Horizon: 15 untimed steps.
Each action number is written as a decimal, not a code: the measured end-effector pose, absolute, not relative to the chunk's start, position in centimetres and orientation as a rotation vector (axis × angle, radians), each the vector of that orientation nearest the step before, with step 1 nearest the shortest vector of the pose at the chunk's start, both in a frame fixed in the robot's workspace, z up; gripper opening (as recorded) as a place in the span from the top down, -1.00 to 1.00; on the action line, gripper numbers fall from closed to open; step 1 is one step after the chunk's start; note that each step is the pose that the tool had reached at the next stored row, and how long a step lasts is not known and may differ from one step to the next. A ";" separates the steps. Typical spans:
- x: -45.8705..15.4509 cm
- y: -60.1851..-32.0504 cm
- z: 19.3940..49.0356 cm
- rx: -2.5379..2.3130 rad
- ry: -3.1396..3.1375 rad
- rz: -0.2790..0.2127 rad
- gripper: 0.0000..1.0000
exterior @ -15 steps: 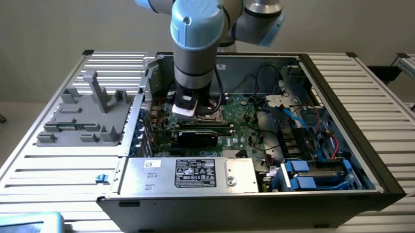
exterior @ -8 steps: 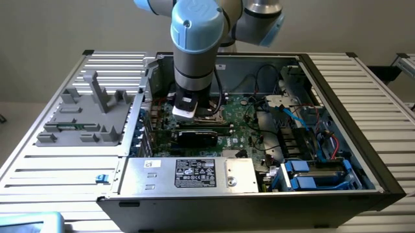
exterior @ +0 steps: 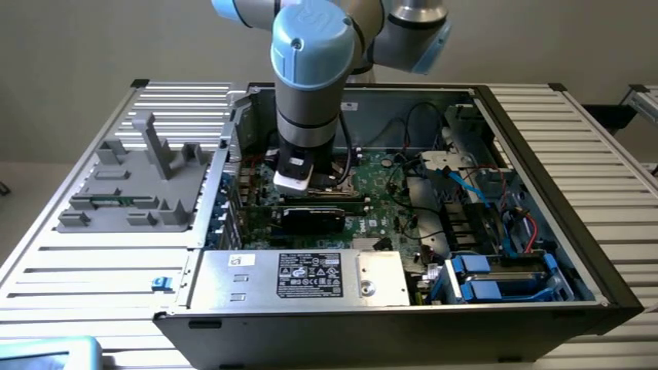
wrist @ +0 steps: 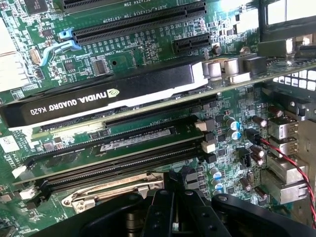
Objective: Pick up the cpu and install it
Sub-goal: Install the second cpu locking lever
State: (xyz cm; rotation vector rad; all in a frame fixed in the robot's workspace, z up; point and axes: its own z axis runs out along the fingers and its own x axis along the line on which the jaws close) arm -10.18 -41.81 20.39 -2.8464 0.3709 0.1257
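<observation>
**A:** Exterior view?

**B:** The arm reaches down into the open computer case [exterior: 535, 254]. Its gripper [exterior: 293, 182] hangs over the motherboard [exterior: 386, 185], in the upper middle of the frame. A grey fixture [exterior: 134, 185] sits at the exterior view's left.

**A:** Wrist view?

**B:** The gripper [wrist: 168, 200] is just above the metal socket frame [wrist: 116, 191], beside the memory slots [wrist: 113, 155] and a graphics card [wrist: 108, 94].

**A:** Gripping anything? And where's the cpu?

**B:** Gripping nothing; where the cpu is, I cannot tell.
</observation>
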 end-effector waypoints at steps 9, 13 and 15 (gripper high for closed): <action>-10.2 -41.8 19.9 -2.841 0.370 0.126 0.79; -10.2 -41.8 19.8 -2.834 0.371 0.127 0.79; -10.2 -41.8 19.8 -2.832 0.371 0.127 0.79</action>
